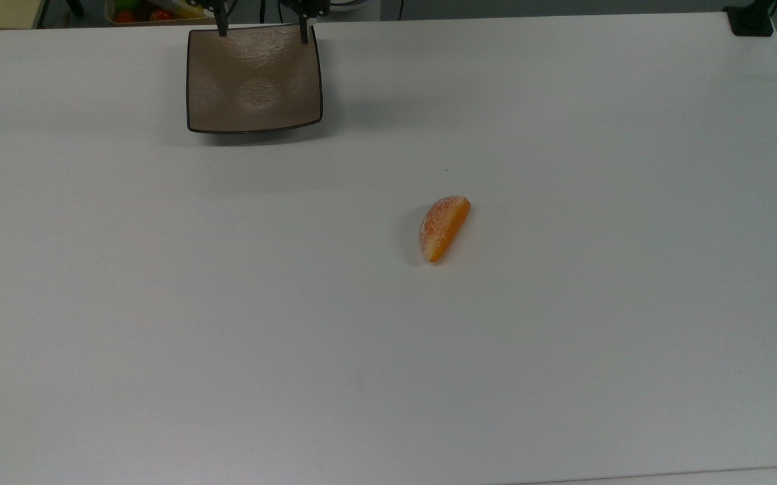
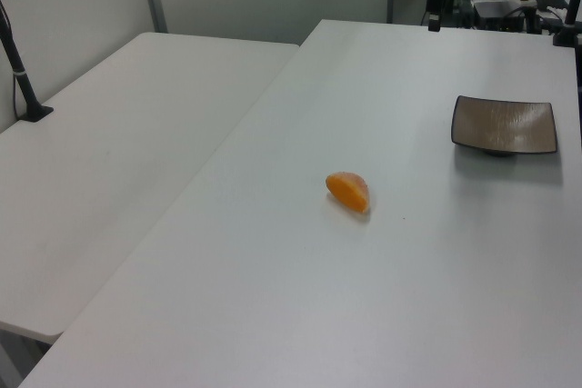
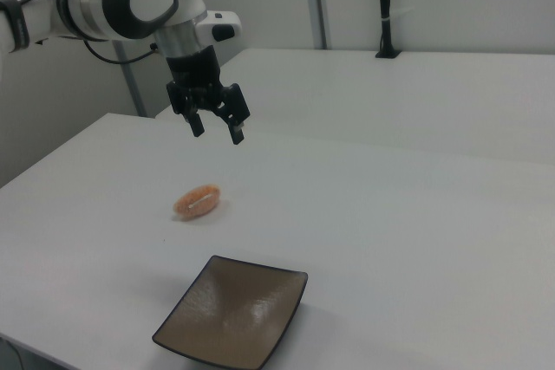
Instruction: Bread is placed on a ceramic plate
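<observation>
In the top view, the gripper (image 1: 263, 30) is poking in at the upper edge, its body cut off, and its two fingertips are covering bits of the plate's (image 1: 253, 84) far rim. A bin (image 1: 149, 11) of coloured items at upper left is being cropped, contents unclear.

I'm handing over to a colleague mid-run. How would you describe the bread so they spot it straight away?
Start at the big white table; a square brown plate sits near the top view's upper edge. The bread lies alone on bare tabletop, away from the plate. It is a small half-bun, orange on its flat face with a pale sugary crust.
</observation>
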{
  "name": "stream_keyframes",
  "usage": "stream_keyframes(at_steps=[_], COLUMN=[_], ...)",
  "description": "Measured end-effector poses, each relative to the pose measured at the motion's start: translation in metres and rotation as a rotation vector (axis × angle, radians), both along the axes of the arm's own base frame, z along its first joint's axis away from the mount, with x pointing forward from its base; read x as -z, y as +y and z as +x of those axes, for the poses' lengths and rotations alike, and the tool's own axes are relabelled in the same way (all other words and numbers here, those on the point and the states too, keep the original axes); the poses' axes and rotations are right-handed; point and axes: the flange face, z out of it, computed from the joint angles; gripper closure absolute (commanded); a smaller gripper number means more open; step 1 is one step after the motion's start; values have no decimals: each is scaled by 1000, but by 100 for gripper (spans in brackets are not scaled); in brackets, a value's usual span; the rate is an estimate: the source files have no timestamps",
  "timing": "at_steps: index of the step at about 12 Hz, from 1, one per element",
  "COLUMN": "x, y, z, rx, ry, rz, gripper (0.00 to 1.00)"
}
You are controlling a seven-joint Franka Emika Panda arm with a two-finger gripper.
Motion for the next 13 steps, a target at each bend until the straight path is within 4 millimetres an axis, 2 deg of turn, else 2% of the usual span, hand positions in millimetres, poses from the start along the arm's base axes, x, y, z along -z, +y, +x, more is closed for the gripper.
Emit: stream_keyframes(at_steps=[6, 13], x=[4, 11], y=[15, 18], z=[-1, 5], rx=[-27, 20], ry=[8, 19], rz=[0, 14], gripper=[0, 0])
